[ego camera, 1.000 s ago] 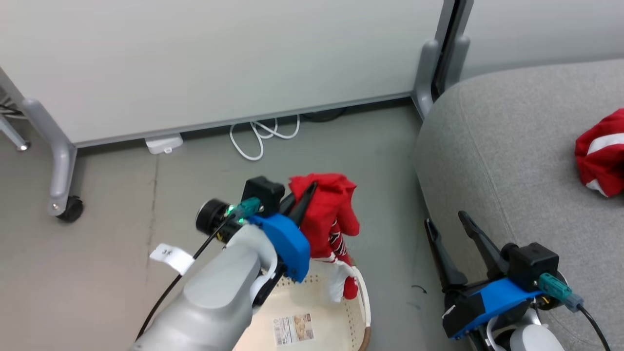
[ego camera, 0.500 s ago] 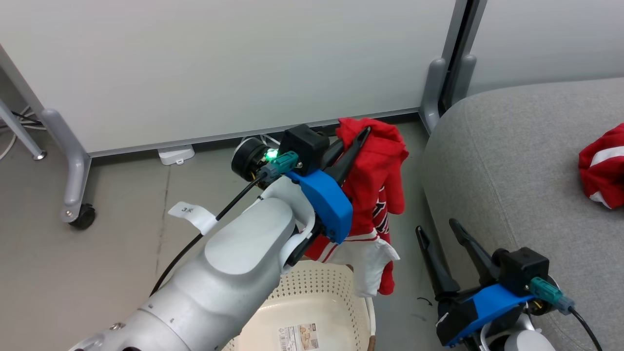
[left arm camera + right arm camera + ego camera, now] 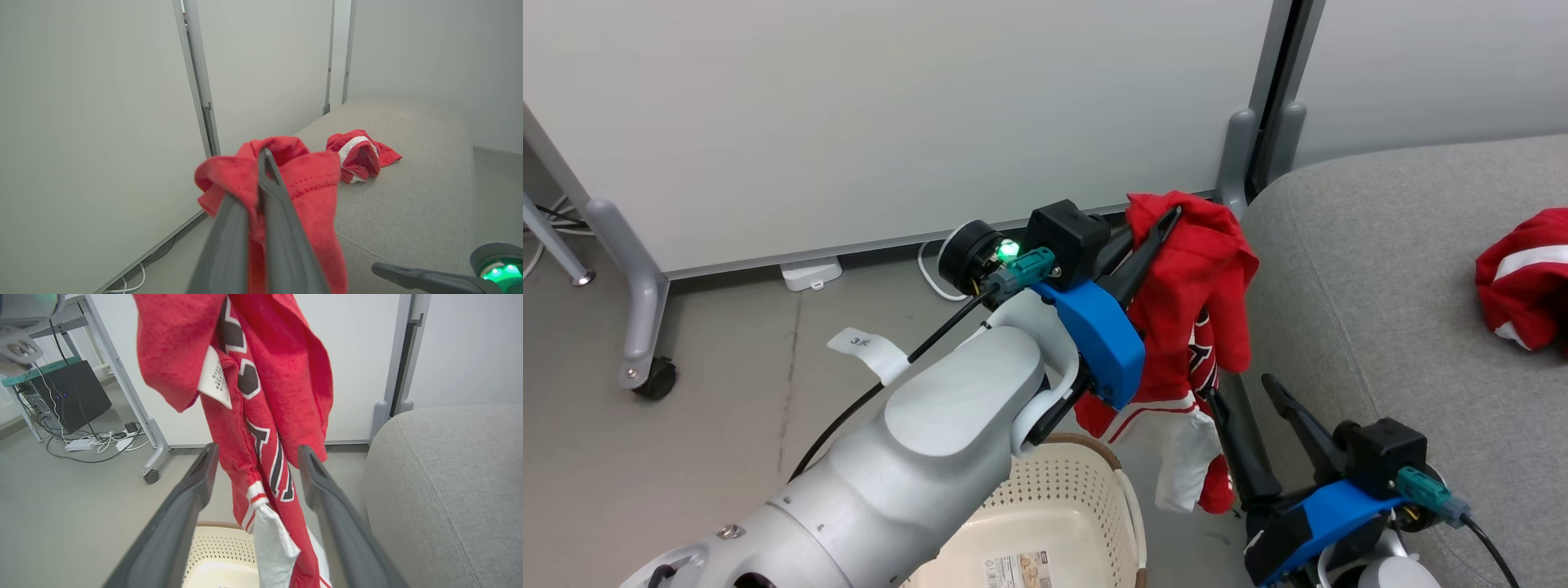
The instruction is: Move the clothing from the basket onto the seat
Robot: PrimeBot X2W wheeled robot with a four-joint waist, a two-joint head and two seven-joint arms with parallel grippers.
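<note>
Clothing (image 3: 1201,302) in red with white panels hangs in the head view from the left gripper (image 3: 1164,224), whose fingers are pressed together on the top fold. Its white lower end dangles just right of the basket (image 3: 1123,498), above the grey floor (image 3: 727,425) and beside the near edge of the seat (image 3: 1380,269). A second red garment (image 3: 1523,273) lies bunched on the seat at the far right. The right gripper (image 3: 1240,388) sits low on the right, fingers spread and holding nothing, just beside the hanging cloth. In the left wrist view, the two dark fingers meet at their tips with red fabric pinched and draped over both sides. Beyond them the second garment rests on the grey cushion, well apart, near a pale wall panel (image 3: 102,102). In the right wrist view, the spread fingers frame the hanging clothing, which shows dark letters edged in white and a white label (image 3: 214,381). Whether cloth touches either finger cannot be told, and the basket shows below.
</note>
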